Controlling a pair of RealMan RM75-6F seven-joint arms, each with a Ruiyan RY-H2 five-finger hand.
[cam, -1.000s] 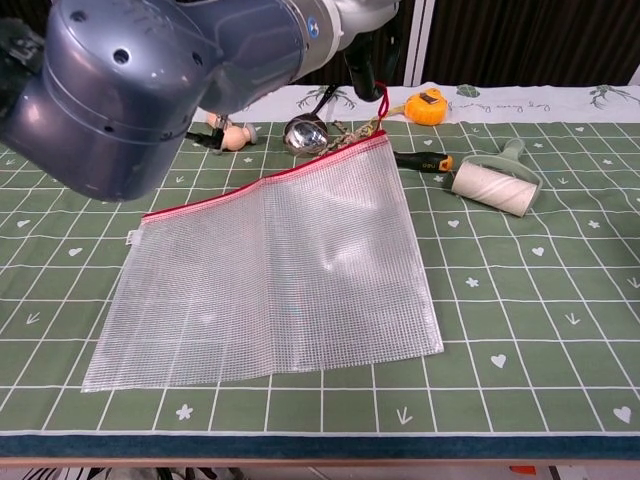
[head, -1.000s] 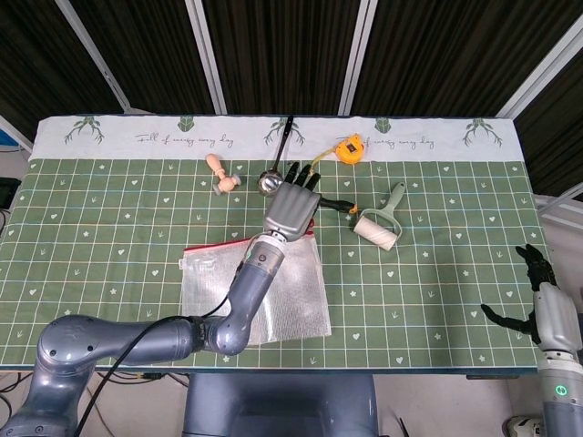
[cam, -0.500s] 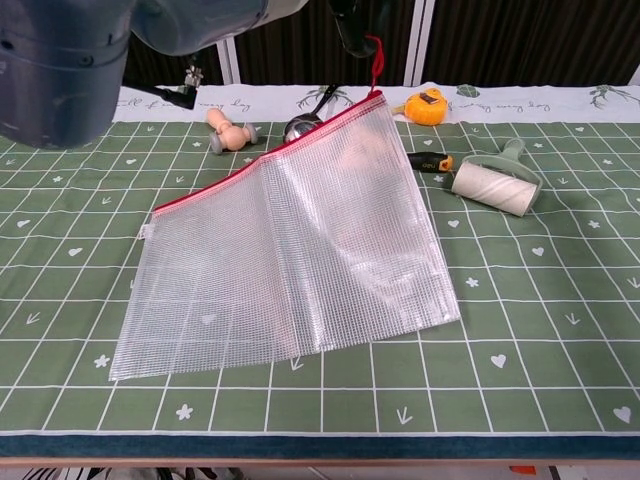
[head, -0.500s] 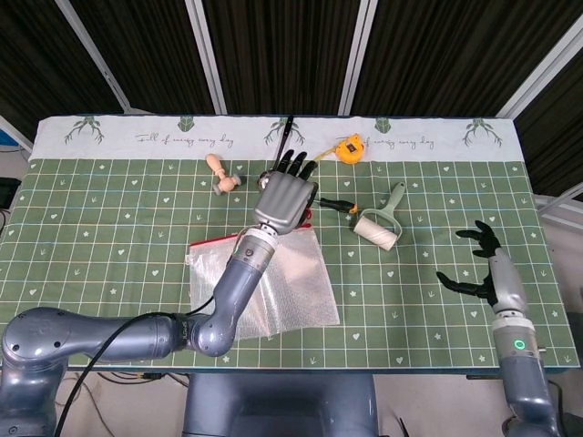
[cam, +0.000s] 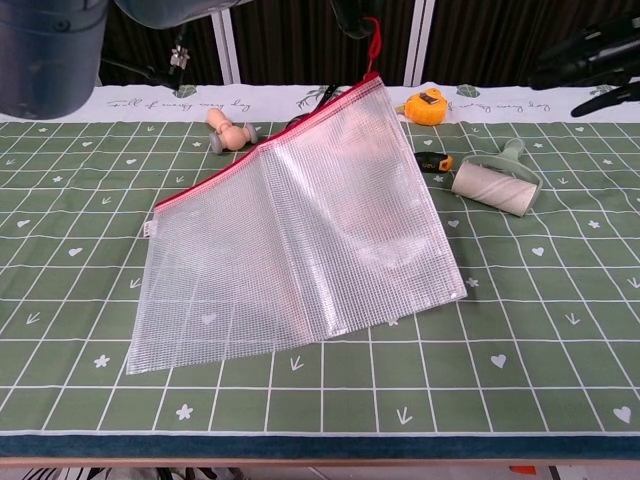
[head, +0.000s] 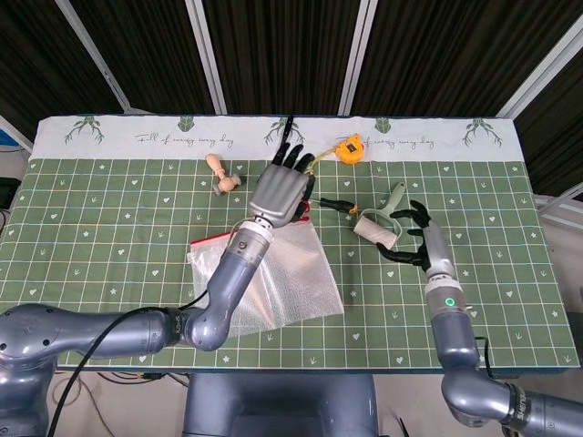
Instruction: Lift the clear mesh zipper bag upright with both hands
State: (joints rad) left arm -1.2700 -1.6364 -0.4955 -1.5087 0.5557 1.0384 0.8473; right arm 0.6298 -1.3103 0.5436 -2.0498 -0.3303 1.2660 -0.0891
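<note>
The clear mesh zipper bag (cam: pixel 300 235) has a red zipper edge (cam: pixel 250 160) that slopes up to the right. Its right zipper corner is raised off the green mat (cam: pixel 560 300), and its lower left part still lies flat. My left hand (head: pixel 281 187) grips that raised corner from the side; the chest view shows only its dark fingers (cam: pixel 352 14) at the red pull. The bag (head: pixel 273 287) shows below the left forearm in the head view. My right hand (head: pixel 414 238) hovers with fingers spread and empty, right of the bag and beside the lint roller (head: pixel 376 228).
The lint roller (cam: pixel 495 186) lies right of the bag, with a black and orange tool (cam: pixel 432 160) near it. A yellow tape measure (cam: pixel 427 103) and a wooden peg figure (cam: pixel 228 131) lie at the back. The right hand's fingers (cam: pixel 590 55) show at the top right.
My left hand has raised the bag's zipper corner higher, so the bag tilts up more. My right arm has swung in from the table's right edge to beside the lint roller.
</note>
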